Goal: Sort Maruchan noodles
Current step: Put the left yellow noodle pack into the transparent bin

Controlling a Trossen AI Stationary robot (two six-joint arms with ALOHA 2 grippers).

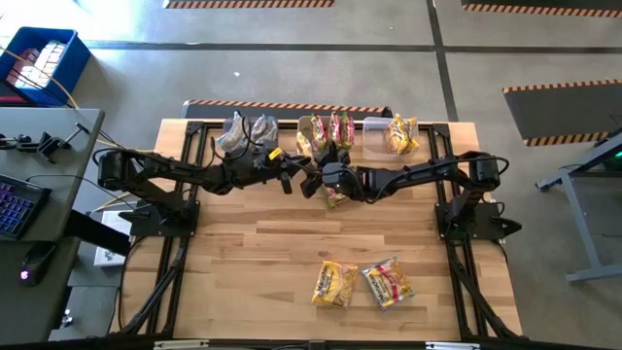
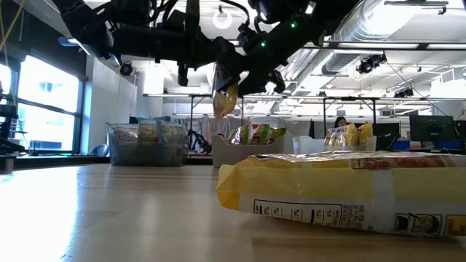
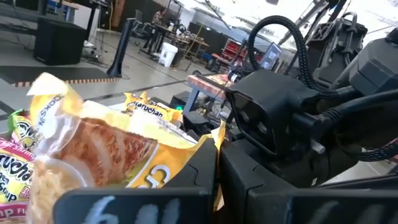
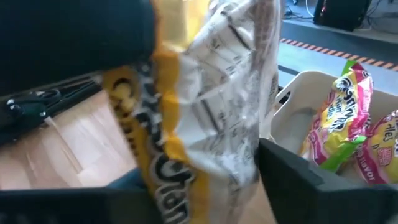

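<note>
Near the tabletop's (image 1: 262,253) far edge a yellow packet (image 1: 335,197) is gripped by both grippers' fingers mid-handover, release by the left gripper (image 1: 292,180) being judged next, with the right gripper (image 1: 326,185) carrying it binward.

Surface and material notes: table, packets, bins, grippers.

Table (image 1: 292,262): pale wood planks, butcher-block pattern, smooth with a low satin sheen in the low view. Held noodle packet (image 4: 211,106): crinkly glossy plastic film, yellow print, a pale printed panel catching highlights. Two packets (image 1: 362,283) lying on the wood: same shiny wrinkled film. Middle bin (image 4: 298,112): smooth off-white plastic, matt wall, holding glossy pink-and-green packets (image 4: 339,118). Left bin (image 2: 148,143): clear ribbed plastic, contents visible through it. Right gripper (image 4: 205,186) and left gripper (image 3: 214,180): dark matt hard plastic or coated metal, cannot tell which. Cables on arm (image 3: 273,37): black rubbery, slight gloss.
</note>
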